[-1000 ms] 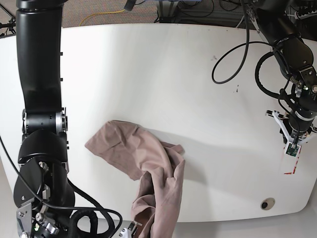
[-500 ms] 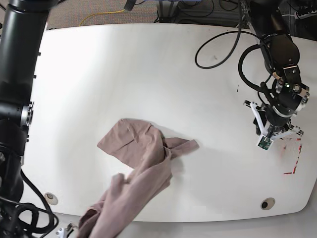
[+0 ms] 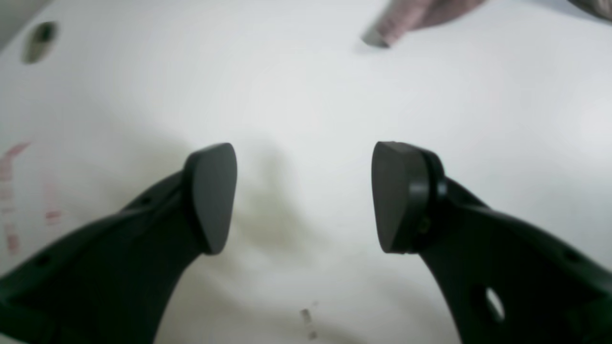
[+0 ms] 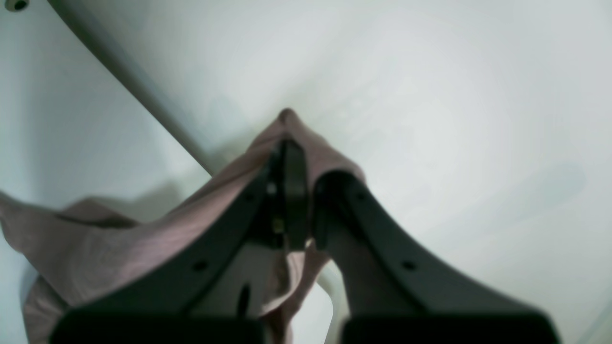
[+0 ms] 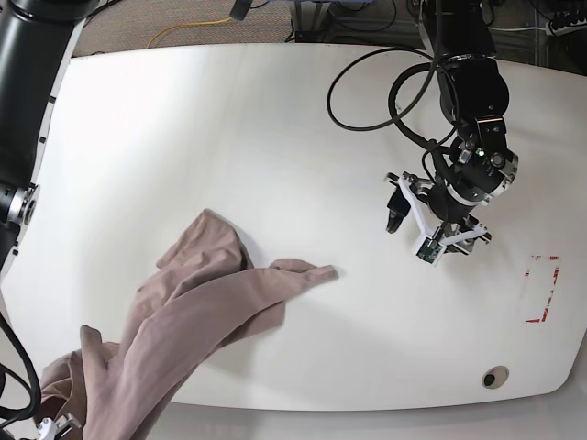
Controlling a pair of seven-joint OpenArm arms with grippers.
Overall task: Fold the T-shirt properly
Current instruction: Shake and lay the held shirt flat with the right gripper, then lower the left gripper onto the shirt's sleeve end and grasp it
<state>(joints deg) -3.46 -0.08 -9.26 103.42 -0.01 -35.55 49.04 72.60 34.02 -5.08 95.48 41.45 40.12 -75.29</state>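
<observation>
My left claw (image 3: 304, 196) has just spread wide and empty, while my right claw (image 4: 299, 191) stays clenched, seemingly dragging the crumpled mauve-brown thin-fabric T-shirt (image 5: 197, 307) toward the table edge.

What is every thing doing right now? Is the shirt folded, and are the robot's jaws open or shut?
T-shirt: not folded, bunched, stretched in a long strip across the table toward its lower left corner.
Right gripper: jaws shut, pinching a fold of the T-shirt.
Left gripper: jaws open, holding nothing, over bare table, apart from the shirt.
Table: white, with red marks near the right edge.
</observation>
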